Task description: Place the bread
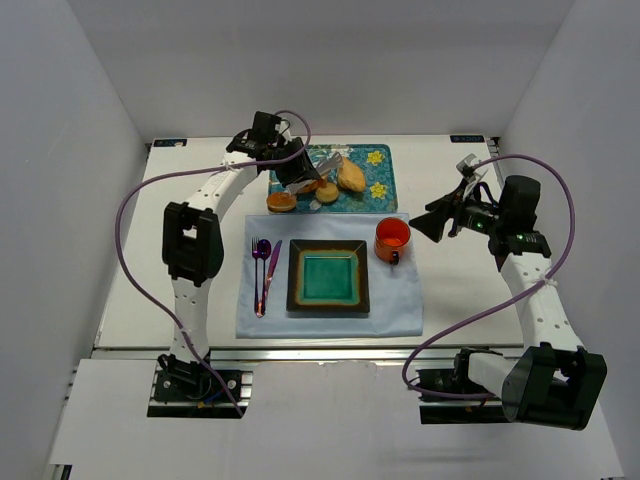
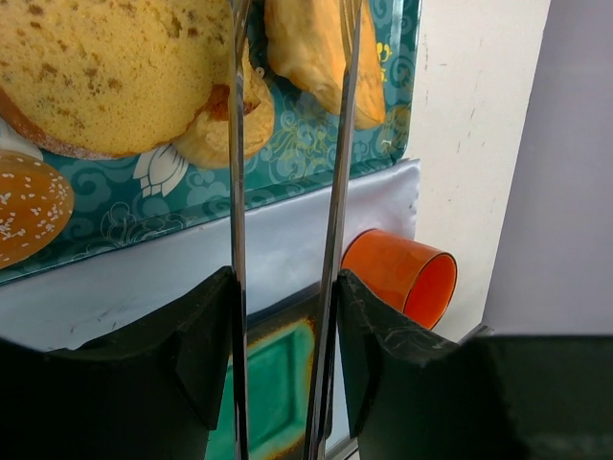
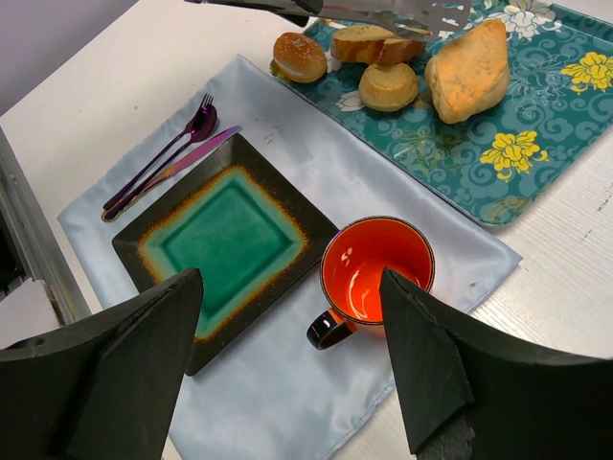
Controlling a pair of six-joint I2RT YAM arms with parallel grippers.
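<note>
Left hand (image 2: 285, 316) clamps metal tongs (image 2: 337, 144), whose blades stand parted over the far teal tray (image 1: 385, 190). The pale almond-shaped bread (image 1: 350, 175) lies there beside a small round bun (image 1: 327, 192). A weak squeeze could let its smooth crust slip, or the tongs could nudge the bun. Right hand (image 1: 425, 225) hangs wide open, empty.
</note>
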